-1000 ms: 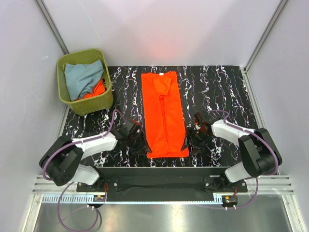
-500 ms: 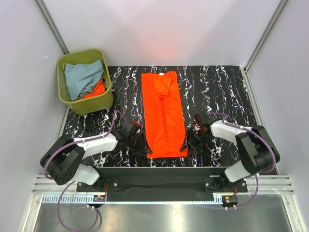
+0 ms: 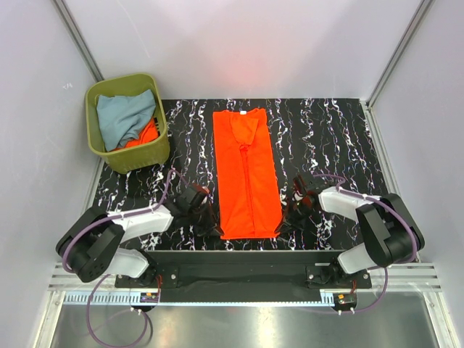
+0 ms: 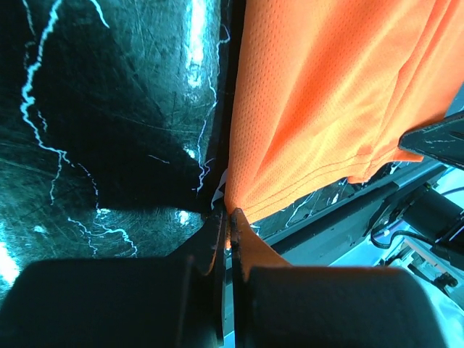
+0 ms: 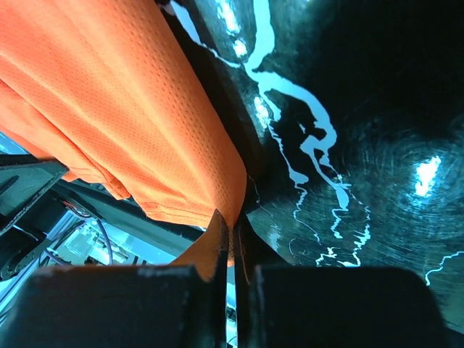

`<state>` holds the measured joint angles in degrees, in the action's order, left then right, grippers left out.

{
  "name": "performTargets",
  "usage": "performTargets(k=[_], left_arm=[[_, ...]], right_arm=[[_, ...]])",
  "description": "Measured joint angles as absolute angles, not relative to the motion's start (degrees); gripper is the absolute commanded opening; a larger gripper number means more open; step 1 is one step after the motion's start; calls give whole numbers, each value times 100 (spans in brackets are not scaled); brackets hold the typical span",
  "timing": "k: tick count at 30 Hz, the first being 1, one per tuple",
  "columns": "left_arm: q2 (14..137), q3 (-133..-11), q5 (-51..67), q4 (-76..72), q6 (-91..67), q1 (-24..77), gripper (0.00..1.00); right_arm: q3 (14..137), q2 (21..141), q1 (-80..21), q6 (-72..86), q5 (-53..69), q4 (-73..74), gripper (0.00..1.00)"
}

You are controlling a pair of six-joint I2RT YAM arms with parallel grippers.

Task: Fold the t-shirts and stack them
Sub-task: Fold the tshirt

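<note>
Left gripper: pinched tight on the near left hem corner of the orange t-shirt.
Right gripper: clamped likewise on the near right hem corner.
Shirt axis: we see the narrow folded strip on the table running straight away from the arms, collar farthest, midway between both grippers.
Next move: we judge the hem must travel forward toward the collar.
Far left: olive-green bin holds a grey-blue t-shirt and a second orange t-shirt.

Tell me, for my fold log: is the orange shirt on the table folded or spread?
Folded lengthwise: the shirt lies as a narrow strip, sides turned in to its middle.
</note>
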<state>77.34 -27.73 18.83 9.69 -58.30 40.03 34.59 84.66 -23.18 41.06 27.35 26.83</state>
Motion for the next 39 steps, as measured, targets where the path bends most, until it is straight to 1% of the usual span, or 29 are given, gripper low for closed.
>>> performTargets(k=[5,9,11,13,16,20,28,33,39], left_arm=[[7614,-2635,1953,843,-5835,4005,0],[7242,-2521,1951,1024,-5837,4005,0],[7015,-2617,1916,1238,-5828,4007,0],[7013,-2936,1894,1461,-5804,3959,0],[7422,-3669,1920,1577,-5763,3662,0],[8313,-4847,1988,1664,-5601,2998,0],[10239,-6936,2410,1752,-5129,1817,0],[10991,-7743,2648,1813,-4991,1496,0],[11649,-8534,2860,1835,-4947,1365,0]], right_arm=[[3376,8374,-2320,4084,2768,2659,0],[3245,7985,-2320,4082,2757,2803,0],[3299,7765,-2320,4077,2740,2928,0],[3625,7771,-2320,4025,2639,3192,0],[4574,8221,-2318,3870,2536,3468,0],[6027,9139,-2200,3621,2405,3592,0],[8875,11172,-1520,3107,2252,4132,0],[10486,12265,-1286,2858,2231,4641,0],[11583,13087,-1074,2707,2469,4984,0]])
